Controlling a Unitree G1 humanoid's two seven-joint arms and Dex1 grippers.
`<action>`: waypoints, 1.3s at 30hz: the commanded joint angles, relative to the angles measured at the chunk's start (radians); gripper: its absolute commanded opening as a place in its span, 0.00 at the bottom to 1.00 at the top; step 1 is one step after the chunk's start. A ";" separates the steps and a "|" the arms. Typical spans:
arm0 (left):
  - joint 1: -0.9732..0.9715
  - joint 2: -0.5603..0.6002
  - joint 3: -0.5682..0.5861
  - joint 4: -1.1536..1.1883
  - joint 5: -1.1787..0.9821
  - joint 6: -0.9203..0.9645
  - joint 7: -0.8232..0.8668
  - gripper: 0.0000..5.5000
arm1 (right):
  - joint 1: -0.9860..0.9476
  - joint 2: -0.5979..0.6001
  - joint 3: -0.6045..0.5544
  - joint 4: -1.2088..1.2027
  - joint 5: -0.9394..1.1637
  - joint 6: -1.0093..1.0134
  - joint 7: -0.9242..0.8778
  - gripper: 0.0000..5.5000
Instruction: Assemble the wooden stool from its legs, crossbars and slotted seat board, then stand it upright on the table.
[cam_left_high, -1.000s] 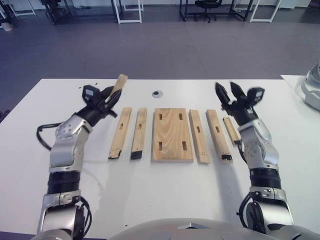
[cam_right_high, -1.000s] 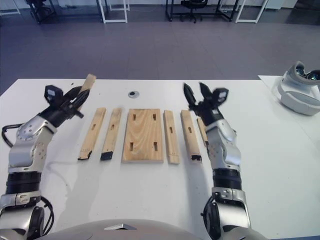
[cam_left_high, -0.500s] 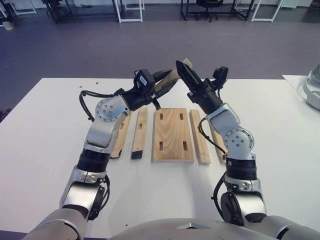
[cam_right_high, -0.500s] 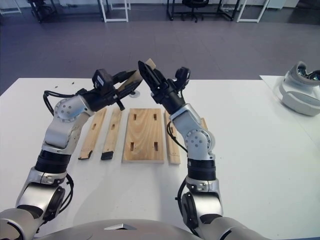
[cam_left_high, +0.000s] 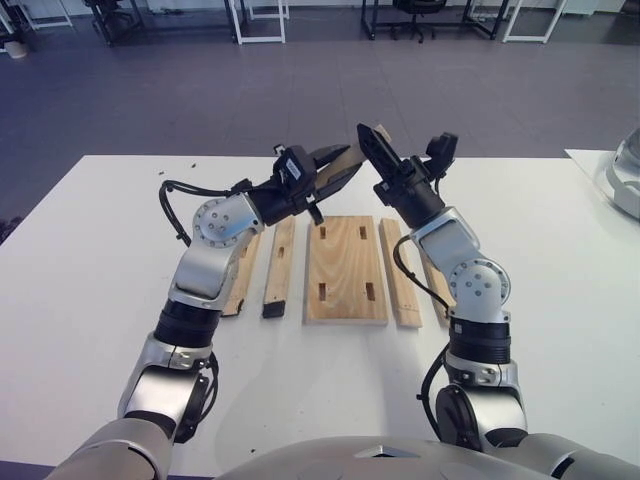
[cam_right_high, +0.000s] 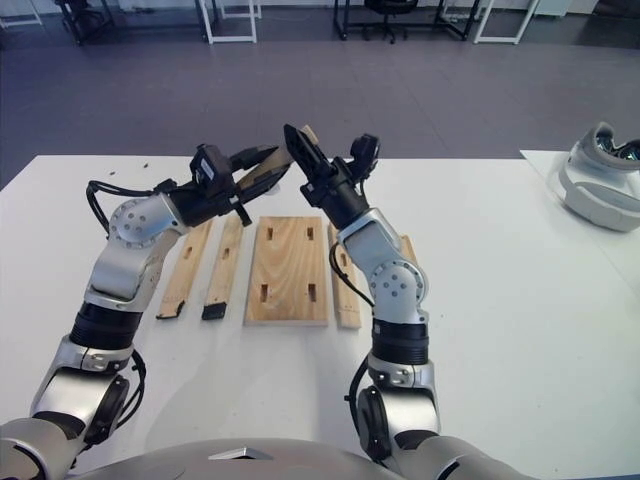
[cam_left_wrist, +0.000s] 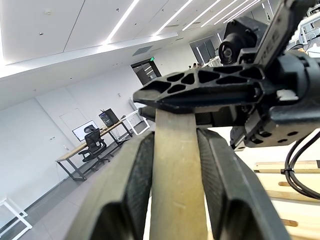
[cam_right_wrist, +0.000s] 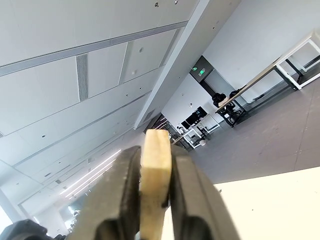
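Left wrist view: left jaws clamp crossbar (cam_left_wrist: 177, 175) | right wrist: right jaws too

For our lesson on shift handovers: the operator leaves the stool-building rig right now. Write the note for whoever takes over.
Left gripper: shut on a wooden bar, held in the air above the far end of the slotted seat board.
Right gripper: shut on the same bar's far tip, which looks like a handover.
The seat board lies flat on the table, with two left-hand legs and two right-hand legs, the latter partly behind the right arm.
Done: nothing is joined yet.
Left: fit all the parts into the slots and stand the stool upright.
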 joint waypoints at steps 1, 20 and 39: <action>0.010 0.013 -0.017 0.003 0.019 -0.007 -0.018 0.23 | 0.008 0.002 0.000 -0.021 -0.001 0.000 -0.008 0.08; 0.165 0.011 0.150 0.036 0.026 0.056 0.169 0.63 | 0.316 -0.118 -0.152 -0.010 -0.306 -0.173 -0.144 0.08; 0.184 0.009 0.152 0.046 0.023 0.061 0.172 0.63 | 0.362 -0.101 -0.126 0.050 -0.354 -0.154 -0.140 0.08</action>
